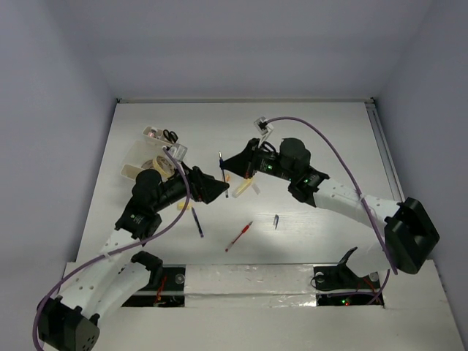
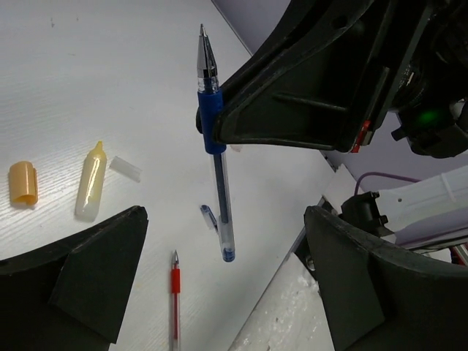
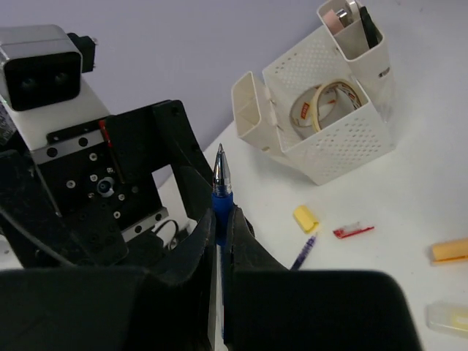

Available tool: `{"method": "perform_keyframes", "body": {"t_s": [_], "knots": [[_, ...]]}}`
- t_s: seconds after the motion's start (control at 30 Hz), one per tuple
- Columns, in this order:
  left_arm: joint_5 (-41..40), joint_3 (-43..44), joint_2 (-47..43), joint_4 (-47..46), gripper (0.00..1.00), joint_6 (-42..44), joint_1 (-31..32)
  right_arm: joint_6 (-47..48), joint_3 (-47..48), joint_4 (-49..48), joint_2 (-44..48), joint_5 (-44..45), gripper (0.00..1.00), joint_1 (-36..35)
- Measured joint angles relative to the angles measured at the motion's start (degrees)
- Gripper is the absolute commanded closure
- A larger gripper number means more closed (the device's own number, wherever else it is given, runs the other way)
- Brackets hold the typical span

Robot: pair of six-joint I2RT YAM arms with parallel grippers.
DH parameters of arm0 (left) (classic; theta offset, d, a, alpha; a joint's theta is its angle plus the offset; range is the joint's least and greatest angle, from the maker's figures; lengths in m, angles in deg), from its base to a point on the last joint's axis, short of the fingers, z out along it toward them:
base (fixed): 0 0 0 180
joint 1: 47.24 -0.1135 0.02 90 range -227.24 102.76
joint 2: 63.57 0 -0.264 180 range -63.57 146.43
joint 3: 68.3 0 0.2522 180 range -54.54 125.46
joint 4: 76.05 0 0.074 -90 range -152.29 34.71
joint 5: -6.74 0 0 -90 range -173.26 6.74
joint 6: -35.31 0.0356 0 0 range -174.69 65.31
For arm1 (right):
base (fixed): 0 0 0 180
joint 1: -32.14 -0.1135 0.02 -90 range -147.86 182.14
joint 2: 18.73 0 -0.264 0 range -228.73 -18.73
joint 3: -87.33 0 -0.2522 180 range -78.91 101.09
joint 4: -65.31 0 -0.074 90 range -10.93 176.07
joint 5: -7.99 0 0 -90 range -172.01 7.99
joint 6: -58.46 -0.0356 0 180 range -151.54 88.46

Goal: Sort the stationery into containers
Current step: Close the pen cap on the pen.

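While the sorting is under way, note that it stands well short of complete. Your right claw (image 1: 232, 167) is pressed together on the blue pen (image 2: 216, 139), pinching it at the blue grip sleeve. The pen hangs roughly upright, tip upward, clear of the counter (image 1: 307, 131). Your left claw (image 1: 212, 189) is spread wide and empty. It faces the right claw at close range, and the pen hangs in front of its open jaws without touching either one. This reads as a pass from one claw to the other, though no transfer has been made.

Done so far: the containers (image 3: 344, 146), which sit beyond the left claw on its outer side, hold a tape roll (image 3: 330, 102) and the black-handled scissors (image 1: 170, 135).

Outstanding: a red pen (image 2: 175, 292) lies on the counter below and near the left claw. An orange piece (image 2: 23, 181) and a pale yellow tube (image 2: 91, 183) lie side by side off to one side of it. A second dark pen (image 1: 197, 221) lies close under the left claw, and a small dark item (image 1: 276, 221) lies below the right claw.

You have several loose pieces left, besides the pen in hand.
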Motion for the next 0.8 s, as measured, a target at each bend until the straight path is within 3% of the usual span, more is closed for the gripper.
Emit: {"method": "perform_keyframes", "body": {"t_s": [0.07,0.1,0.2,0.33,0.53,0.7,0.73,0.77,0.8], "knots": [[-0.52,0.0,0.15,-0.22,0.18,-0.09,0.04,-1.77,-0.87,-2.47,0.0,0.0,1.0,-0.02],[-0.7,0.0,0.26,-0.31,0.26,-0.09,0.04,-2.84,-1.2,-3.37,-0.02,-0.04,1.0,-0.02],[-0.96,0.0,0.79,-0.87,0.39,-0.39,0.35,-5.46,-1.49,-6.49,-0.39,-0.92,1.0,-0.07],[-1.01,0.0,1.49,-1.31,0.5,-0.61,0.59,-8.31,-1.49,-10.45,-2.05,-2.34,1.0,-0.17],[-0.76,0.0,2.32,-1.66,0.98,-1.44,0.72,-10.47,-1.49,-12.81,-3.89,-3.67,1.0,-0.85],[-1.16,0.0,2.12,-2.1,1.0,-1.4,0.79,-10.91,-1.51,-13.07,-3.91,-3.8,1.0,-0.87],[-1.36,0.02,1.99,-1.9,1.0,-1.18,0.79,-10.93,-1.51,-13.05,-3.91,-3.8,0.96,-0.87],[-1.68,0.24,1.7,-1.11,1.0,-0.83,0.81,-10.93,-1.51,-12.9,-3.91,-3.76,0.8,-0.87],[-2.12,0.57,1.38,-0.09,1.0,-0.33,0.85,-11.08,-1.51,-12.55,-3.89,-3.58,0.73,-0.87]]}}
